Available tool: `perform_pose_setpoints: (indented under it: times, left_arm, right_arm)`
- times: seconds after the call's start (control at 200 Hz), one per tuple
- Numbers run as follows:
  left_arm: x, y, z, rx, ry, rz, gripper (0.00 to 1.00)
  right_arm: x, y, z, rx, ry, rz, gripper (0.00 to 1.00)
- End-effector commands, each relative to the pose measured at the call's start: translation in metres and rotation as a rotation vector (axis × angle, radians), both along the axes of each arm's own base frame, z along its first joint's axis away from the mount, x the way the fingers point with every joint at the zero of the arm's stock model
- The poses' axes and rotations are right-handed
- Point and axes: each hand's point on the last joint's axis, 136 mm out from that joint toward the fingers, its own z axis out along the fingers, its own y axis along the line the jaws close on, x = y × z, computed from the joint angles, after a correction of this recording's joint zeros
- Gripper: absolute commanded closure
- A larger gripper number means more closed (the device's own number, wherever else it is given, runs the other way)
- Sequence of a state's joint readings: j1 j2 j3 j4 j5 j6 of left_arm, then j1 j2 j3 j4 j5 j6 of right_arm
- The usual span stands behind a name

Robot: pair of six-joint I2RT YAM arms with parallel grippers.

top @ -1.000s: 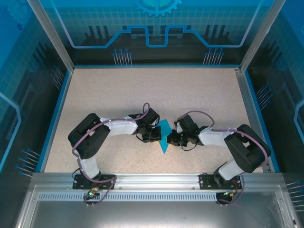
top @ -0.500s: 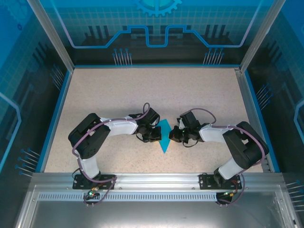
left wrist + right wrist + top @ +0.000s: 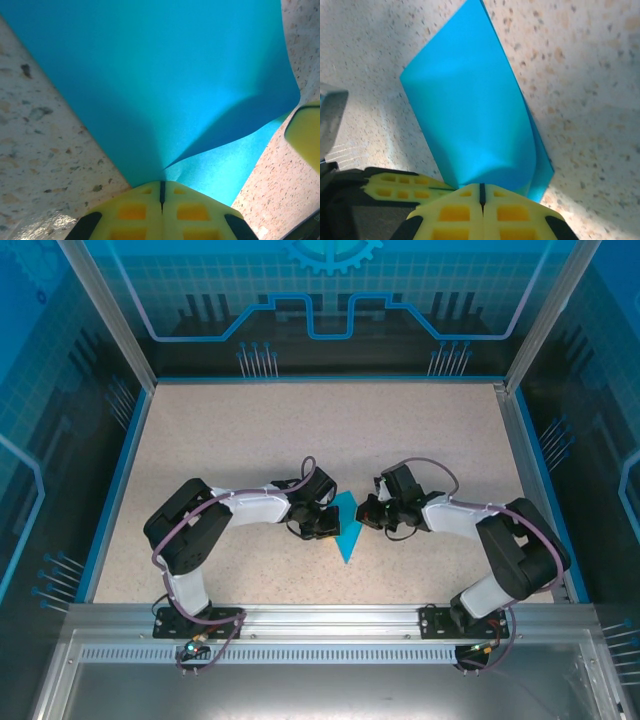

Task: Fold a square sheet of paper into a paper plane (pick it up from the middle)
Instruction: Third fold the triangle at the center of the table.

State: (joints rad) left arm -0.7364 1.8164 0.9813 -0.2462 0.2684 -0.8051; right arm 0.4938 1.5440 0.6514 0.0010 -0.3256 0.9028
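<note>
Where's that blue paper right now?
In the top view, the blue paper sits central on the table, gripped by the left claw only.

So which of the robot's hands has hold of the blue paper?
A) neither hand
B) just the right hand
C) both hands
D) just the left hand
D: just the left hand is shut on an edge of the blue paper, as the left wrist view shows.

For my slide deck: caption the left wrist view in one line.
The left hand, shut, pinches the teal paper sheet at its edge, upper layer bowed above the speckled table.
</note>
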Motion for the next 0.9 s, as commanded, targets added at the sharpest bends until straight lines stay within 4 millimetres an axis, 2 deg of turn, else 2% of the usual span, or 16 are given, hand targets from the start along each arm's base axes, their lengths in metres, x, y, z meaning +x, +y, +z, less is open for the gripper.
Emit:
perform_pose_setpoints:
  times: [0.0,0.22,0.4,0.475,0.655,0.77,0.895]
  left_arm:
    - [-0.026,0.036,-0.039,0.195,0.085,-0.013,0.99]
    - [-0.027,0.038,-0.039,0.197,0.083,-0.015,0.99]
    - [-0.028,0.039,-0.039,0.2,0.082,-0.011,0.99]
    - [-0.028,0.039,-0.039,0.196,0.081,-0.016,0.99]
    - [-0.027,0.037,-0.036,0.182,0.072,-0.019,0.99]
    - [-0.026,0.036,-0.034,0.176,0.064,-0.02,0.99]
    - [-0.022,0.032,-0.031,0.166,0.044,-0.036,0.99]
  right_arm:
    - [0.003,-0.01,-0.013,-0.041,0.026,-0.011,1.0]
    - [0.0,-0.027,-0.03,-0.101,0.062,-0.037,1.0]
    - [0.003,-0.044,-0.032,-0.178,0.057,-0.073,1.0]
    - [0.007,-0.046,-0.022,-0.192,0.033,-0.076,1.0]
    - [0.014,-0.055,0.019,-0.226,-0.079,-0.069,1.0]
    - [0.004,-0.036,0.035,-0.143,-0.106,0.015,1.0]
    - [-0.018,-0.01,0.034,-0.096,-0.088,0.119,1.0]
